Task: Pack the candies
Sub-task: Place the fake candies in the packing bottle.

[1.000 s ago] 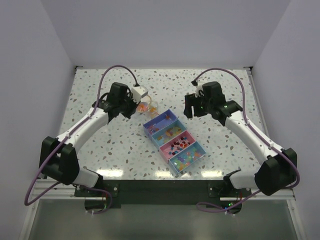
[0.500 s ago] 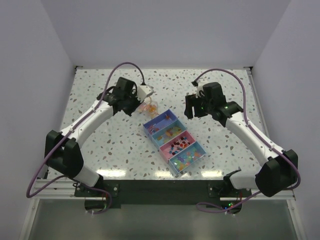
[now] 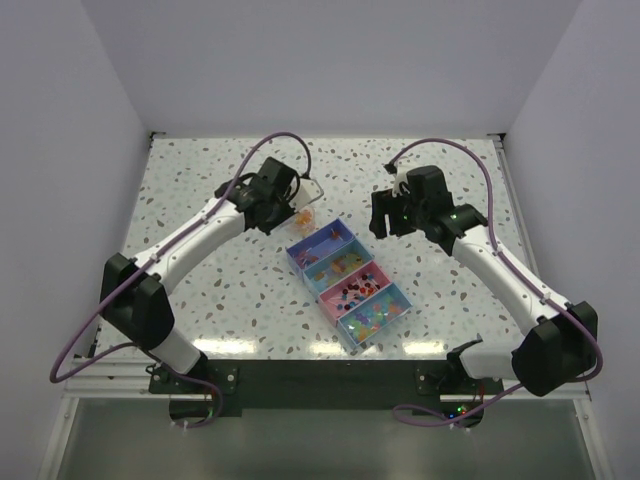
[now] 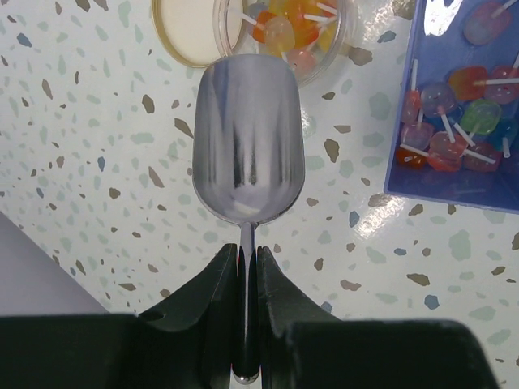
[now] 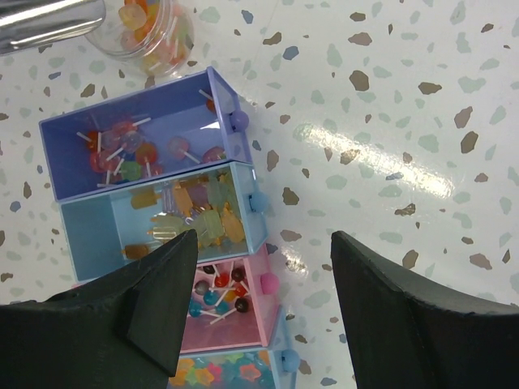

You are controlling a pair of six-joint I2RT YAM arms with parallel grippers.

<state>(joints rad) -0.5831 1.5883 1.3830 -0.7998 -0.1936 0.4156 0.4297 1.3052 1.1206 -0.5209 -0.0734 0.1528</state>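
Speckled terrazzo covers the surface [image 3: 200,260], glossy enough to mirror the lamps, with plain pale walls around it. I read this as the scooping step. My left pincer [image 4: 247,253] is clamped on the thin stem of a polished metal scoop [image 4: 250,146]. Its rounded bowl is empty and points at the small clear jar [image 4: 328,49]. The front edge overlaps the jar's near rim in the wrist view, but I cannot tell whether they touch.

The candies [image 4: 284,28] I am after lie heaped in that jar, mostly orange and amber, translucent, on short white sticks. A round tan lid [image 4: 182,28] lies beside it. Other sweets sit in the box [image 5: 231,113] of purple, blue and pink plastic compartments near the jar. My right pincer [image 5: 264,237] hangs above that box, jaws apart, holding nothing.

Next, I judge, the scoop must dip into the narrow mouth and under the pile. The jar looks light and slick, so it may skid or tip.
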